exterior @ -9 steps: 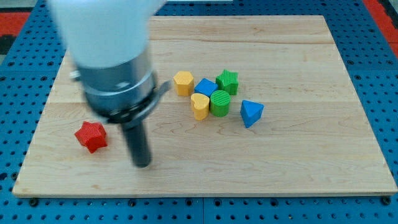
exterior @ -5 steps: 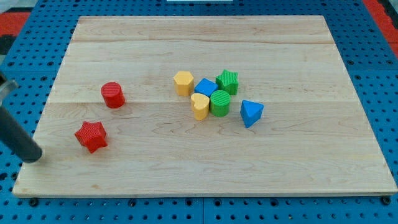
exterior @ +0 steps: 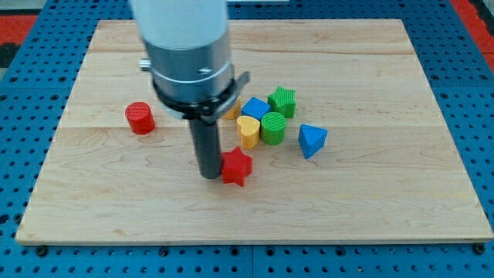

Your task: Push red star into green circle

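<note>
The red star point(exterior: 237, 167) lies on the wooden board point(exterior: 370, 208), below the cluster of blocks. My tip point(exterior: 208, 174) touches the star's left side. The green circle point(exterior: 272, 127) stands in the cluster, up and to the right of the star, with a gap between them. The yellow heart point(exterior: 248, 131) sits just left of the green circle, directly above the star.
A green star point(exterior: 283, 101), a blue block point(exterior: 255, 108) and a partly hidden yellow block point(exterior: 234, 110) sit in the cluster. A blue triangle point(exterior: 311, 140) lies right of the green circle. A red cylinder point(exterior: 140, 117) stands at the left. The arm's body point(exterior: 189, 54) covers the upper middle.
My tip swept from the board's left edge to the right and pushed the red star from the left side to just below the cluster. The other blocks have not moved.
</note>
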{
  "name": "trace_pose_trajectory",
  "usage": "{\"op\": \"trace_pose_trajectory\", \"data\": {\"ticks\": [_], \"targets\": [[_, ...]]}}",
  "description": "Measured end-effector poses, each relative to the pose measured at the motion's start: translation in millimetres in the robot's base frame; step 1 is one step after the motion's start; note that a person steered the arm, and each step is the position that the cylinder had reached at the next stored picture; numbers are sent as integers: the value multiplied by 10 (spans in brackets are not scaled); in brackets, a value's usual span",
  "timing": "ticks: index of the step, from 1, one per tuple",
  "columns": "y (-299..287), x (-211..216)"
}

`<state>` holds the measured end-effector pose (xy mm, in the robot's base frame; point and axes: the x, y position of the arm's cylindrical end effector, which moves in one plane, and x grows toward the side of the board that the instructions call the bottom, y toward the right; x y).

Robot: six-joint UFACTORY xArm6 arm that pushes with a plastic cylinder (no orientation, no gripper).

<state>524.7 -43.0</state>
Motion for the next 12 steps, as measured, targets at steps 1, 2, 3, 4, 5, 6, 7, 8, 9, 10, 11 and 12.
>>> {"op": "trace_pose_trajectory", "data": {"ticks": [1, 2, 3, 4, 5, 6, 7, 8, 9, 10, 11, 12], "targets": [[78, 233], [407, 304], [607, 177], [621, 79], [640, 55], [768, 22], [860, -25], [863, -54], [964, 100], [1483, 136], [1902, -116], [1968, -389]]}}
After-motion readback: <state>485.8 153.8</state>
